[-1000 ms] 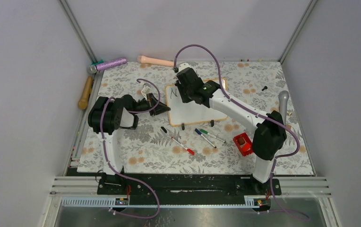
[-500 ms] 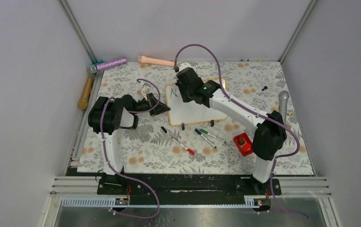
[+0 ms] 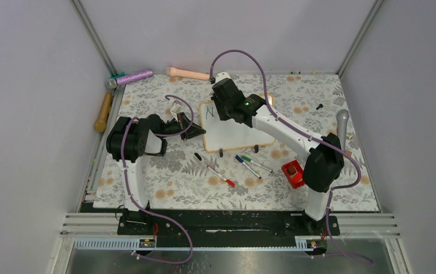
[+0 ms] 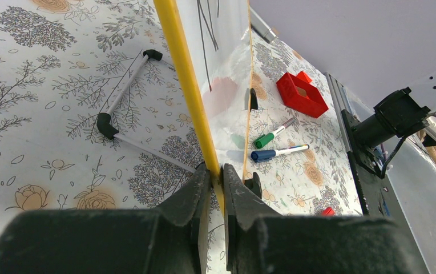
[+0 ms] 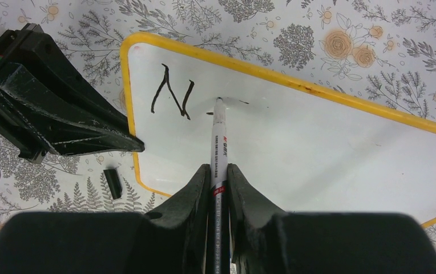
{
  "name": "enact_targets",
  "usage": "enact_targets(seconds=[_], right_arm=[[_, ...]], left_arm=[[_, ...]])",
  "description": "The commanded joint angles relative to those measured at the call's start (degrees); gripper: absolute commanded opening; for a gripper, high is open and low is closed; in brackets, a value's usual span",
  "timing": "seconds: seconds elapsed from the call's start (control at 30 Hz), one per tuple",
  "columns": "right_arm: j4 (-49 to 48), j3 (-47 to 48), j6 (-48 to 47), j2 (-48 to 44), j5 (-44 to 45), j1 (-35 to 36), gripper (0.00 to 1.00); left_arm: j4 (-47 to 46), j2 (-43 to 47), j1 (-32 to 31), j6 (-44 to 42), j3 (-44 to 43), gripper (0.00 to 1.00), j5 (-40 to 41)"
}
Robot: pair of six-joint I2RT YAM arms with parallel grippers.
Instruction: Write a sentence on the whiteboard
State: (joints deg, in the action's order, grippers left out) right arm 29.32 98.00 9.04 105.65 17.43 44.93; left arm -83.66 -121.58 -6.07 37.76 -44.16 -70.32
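The whiteboard [image 3: 238, 136] lies tilted mid-table, white with a thin yellowish frame [image 4: 182, 68]. My left gripper [image 4: 216, 173] is shut on its left frame edge, also seen from above [image 3: 196, 131]. My right gripper [image 5: 219, 171] is shut on a black-and-white marker [image 5: 218, 140]. It hovers over the board's upper left [image 3: 222, 112]. The marker tip rests on the whiteboard [image 5: 330, 142] just right of a black "N" [image 5: 172, 98], the only letter of the sentence showing. A short faint stroke sits beside the tip.
Red [image 3: 221, 176], blue [image 3: 244, 164] and green [image 3: 257, 164] markers and a black cap [image 3: 197, 156] lie in front of the board. A red box [image 3: 293, 173] sits near the right arm. A purple roller [image 3: 134, 76] and handled tools [image 3: 187, 72] line the back and left edges.
My right gripper has shifted slightly toward the back of the board with the marker. The left gripper and the board have not moved.
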Motion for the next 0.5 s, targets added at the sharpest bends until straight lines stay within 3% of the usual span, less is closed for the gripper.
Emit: enact_targets(seconds=[0.0,0.47], right_arm=[[0.4,2.8,0.4,1.0,-0.3,-0.6,0.0],[1.1,2.2,0.1,1.1,-3.6,-0.6,0.0]], left_arm=[[-0.2,0.2,-1.0,-4.5,0.7,0.0,-4.3],[-0.2,0.3,-1.0,-4.5,0.7,0.0,-4.4]])
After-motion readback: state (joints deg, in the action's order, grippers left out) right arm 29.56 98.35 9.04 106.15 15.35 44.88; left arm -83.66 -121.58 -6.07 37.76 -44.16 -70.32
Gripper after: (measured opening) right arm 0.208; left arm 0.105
